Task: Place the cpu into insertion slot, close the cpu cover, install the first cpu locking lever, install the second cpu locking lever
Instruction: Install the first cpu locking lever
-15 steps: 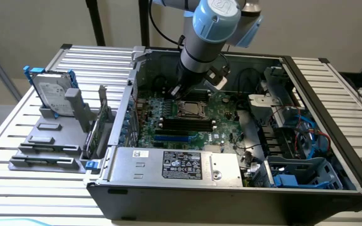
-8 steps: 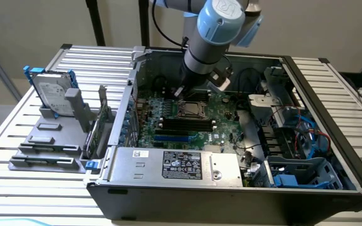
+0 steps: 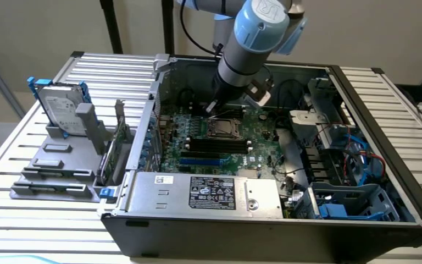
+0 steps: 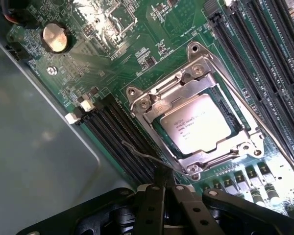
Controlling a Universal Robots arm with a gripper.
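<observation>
Cpu (image 4: 196, 128) first: it lies flat in the insertion slot (image 4: 223, 104), printed face up. The cpu cover (image 4: 183, 93) is folded down around it, so the chip's face shows through the cut-out. My gripper (image 4: 162, 188) has its fingers (image 4: 149, 208) pressed together, with nothing that I can make out between them. It hangs low over one corner of the socket frame. Right by its tip runs a thin wire lever (image 4: 142, 155), bowed, alongside the frame's edge; I cannot tell whether the tip touches it, or whether that lever is latched. Just beyond the lever lie black memory slots (image 4: 120, 134), side by side on the green motherboard (image 4: 152, 29), and a coin cell (image 4: 55, 38) sits farther off on the same board. From the exterior view, the arm (image 3: 251, 38) reaches down from the far side into the open computer case (image 3: 270, 242). A silver labelled box (image 3: 204, 192) fills the near side of that case. On the exterior view's left, well apart from the case's inside, a hard drive (image 3: 61, 107) stands in a grey tray (image 3: 50, 176) on the slatted table (image 3: 20, 220).
</observation>
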